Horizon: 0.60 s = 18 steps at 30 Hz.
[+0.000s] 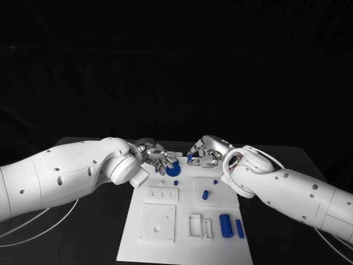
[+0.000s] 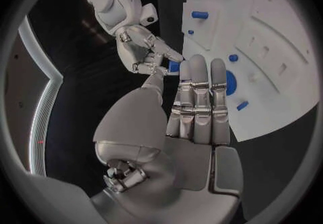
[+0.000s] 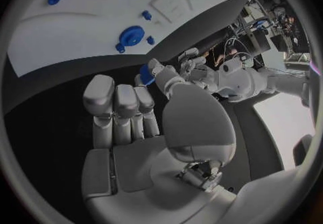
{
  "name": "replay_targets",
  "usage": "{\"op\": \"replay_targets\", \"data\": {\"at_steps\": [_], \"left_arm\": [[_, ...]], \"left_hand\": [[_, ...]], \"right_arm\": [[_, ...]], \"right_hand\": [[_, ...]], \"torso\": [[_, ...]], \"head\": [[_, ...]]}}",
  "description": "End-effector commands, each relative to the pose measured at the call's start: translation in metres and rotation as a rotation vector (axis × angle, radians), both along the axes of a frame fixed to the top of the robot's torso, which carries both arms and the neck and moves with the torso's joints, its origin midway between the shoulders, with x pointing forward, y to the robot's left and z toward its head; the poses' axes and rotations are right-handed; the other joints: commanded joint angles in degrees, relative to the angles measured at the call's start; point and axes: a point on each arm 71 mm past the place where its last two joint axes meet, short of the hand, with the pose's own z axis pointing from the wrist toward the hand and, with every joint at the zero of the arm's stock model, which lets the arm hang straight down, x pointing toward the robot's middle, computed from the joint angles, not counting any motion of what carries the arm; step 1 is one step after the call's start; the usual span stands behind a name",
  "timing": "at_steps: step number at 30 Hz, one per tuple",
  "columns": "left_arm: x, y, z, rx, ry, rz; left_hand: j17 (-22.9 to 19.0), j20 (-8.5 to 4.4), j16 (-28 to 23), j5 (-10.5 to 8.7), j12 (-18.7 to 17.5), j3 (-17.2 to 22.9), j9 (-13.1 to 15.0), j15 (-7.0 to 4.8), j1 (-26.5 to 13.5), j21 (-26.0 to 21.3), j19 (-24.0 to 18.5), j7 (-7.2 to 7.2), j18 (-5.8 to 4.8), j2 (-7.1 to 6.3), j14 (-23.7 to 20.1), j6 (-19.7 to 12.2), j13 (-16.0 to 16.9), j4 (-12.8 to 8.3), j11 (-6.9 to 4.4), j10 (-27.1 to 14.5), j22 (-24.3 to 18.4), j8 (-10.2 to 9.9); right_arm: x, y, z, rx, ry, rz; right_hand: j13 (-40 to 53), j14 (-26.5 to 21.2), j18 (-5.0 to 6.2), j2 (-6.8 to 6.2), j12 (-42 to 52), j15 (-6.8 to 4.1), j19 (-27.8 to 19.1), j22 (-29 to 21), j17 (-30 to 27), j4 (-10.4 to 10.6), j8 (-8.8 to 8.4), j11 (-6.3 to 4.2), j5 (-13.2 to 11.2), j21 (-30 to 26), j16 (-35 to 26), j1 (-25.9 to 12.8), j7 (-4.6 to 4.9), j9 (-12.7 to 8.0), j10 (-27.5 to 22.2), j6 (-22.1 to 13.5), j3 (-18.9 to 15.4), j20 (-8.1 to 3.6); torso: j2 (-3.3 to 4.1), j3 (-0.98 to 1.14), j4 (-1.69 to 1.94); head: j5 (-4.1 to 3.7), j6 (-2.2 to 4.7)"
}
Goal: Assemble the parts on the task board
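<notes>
The white task board [image 1: 224,251] lies in the middle of the black table. Both hands hover over its far edge, fingertips close together. My right hand [image 1: 207,152] pinches a small blue part [image 1: 191,158] between thumb and a finger; the same part [image 3: 143,72] sits at the thumb tip in the right wrist view. My left hand [image 1: 155,156] holds nothing, its fingers [image 2: 198,86] stretched out straight above a round blue part [image 1: 172,170] that stands in the board. In the left wrist view the right hand [image 2: 141,46] holds the small part [image 2: 174,66] just beyond my left thumb.
Several more blue parts are on the board: a thick cylinder [image 1: 225,223] and a thinner one [image 1: 239,228] near the front right, and four small pieces [image 1: 206,194] [image 1: 216,181] further back. White cables [image 1: 33,226] trail over the table at the left.
</notes>
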Motion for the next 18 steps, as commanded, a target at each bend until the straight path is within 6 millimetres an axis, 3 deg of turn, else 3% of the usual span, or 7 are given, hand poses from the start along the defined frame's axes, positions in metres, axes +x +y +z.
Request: {"op": "replay_targets", "data": {"at_steps": [1, 18], "left_arm": [[0.000, -0.002, -0.003, 0.080, 0.019, -0.004], [0.000, -0.010, -0.004, 0.115, 0.015, 0.002]], "left_hand": [[-0.3, 0.10, 0.2, -0.16, -0.2, 0.1, 0.0, 0.09, -0.4, 0.0, -0.3, -0.05, -0.17, -0.22, -0.4, -0.5, -0.1, 0.5, -0.04, 2.6, 0.1, 0.0], [-1.2, 0.16, 0.8, -0.20, -1.2, 1.1, 0.0, 0.16, -0.8, -0.3, -0.2, 0.01, -0.10, -0.97, -0.5, -0.7, -0.1, 2.0, 0.14, 2.6, 0.6, 0.0]], "right_arm": [[-0.001, 0.007, -0.001, -0.034, 0.010, 0.002], [-0.010, 0.031, -0.001, -0.045, 0.017, 0.059]], "right_hand": [[0.0, 0.1, 0.02, -0.40, -0.1, -0.18, 1.7, 6.3, 0.0, 0.4, 0.06, -0.14, 0.4, -0.1, 0.0, -0.2, -0.17, 0.1, 0.0, 0.3, 0.0, -0.31], [0.0, 0.1, 0.02, -0.51, -0.1, -0.19, 1.8, 6.3, 0.1, 0.6, 0.06, -0.17, 1.4, -0.3, 0.0, -0.1, -0.16, 0.1, 0.0, 0.2, -0.2, -0.33]], "torso": [[-0.10, -0.01, -0.04], [-0.01, -0.01, -0.06]], "head": [[0.21, -0.05], [0.42, -0.12]]}}
